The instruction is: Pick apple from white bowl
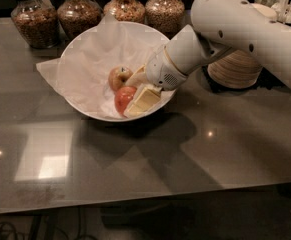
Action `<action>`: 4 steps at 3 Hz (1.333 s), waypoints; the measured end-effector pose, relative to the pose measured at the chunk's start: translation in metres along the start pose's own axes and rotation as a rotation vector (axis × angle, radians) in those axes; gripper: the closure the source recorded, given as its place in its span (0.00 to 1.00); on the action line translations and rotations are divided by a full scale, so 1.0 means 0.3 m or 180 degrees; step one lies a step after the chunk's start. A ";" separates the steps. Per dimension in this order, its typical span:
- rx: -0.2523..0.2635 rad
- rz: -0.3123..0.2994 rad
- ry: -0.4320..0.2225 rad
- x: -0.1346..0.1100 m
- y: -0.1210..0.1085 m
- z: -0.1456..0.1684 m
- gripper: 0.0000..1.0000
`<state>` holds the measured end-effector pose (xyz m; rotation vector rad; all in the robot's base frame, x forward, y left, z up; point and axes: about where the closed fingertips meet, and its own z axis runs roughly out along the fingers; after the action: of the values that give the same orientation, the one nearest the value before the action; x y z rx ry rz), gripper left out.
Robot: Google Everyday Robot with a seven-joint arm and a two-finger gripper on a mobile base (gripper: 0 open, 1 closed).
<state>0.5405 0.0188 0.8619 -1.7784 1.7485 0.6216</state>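
Observation:
The white bowl, lined with crumpled white paper, stands at the back middle of the dark table. In it lie the red-orange apple and, just behind it, a yellowish apple. My gripper reaches into the bowl from the right. Its cream fingers sit to the right of the red apple, touching it. The apple rests low in the bowl near the front rim. My white arm comes in from the upper right.
Several glass jars of grains stand along the back edge behind the bowl. A stack of small paper bowls stands to the right, behind my arm. The table's front edge runs along the bottom.

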 end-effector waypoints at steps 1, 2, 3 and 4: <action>-0.0043 0.0044 0.0050 0.022 -0.003 0.029 0.41; -0.0076 0.0106 0.0091 0.045 0.003 0.049 0.42; -0.0076 0.0105 0.0091 0.045 0.003 0.049 0.59; -0.0076 0.0105 0.0091 0.044 0.003 0.049 0.84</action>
<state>0.5409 0.0189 0.8421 -1.7860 1.8001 0.6362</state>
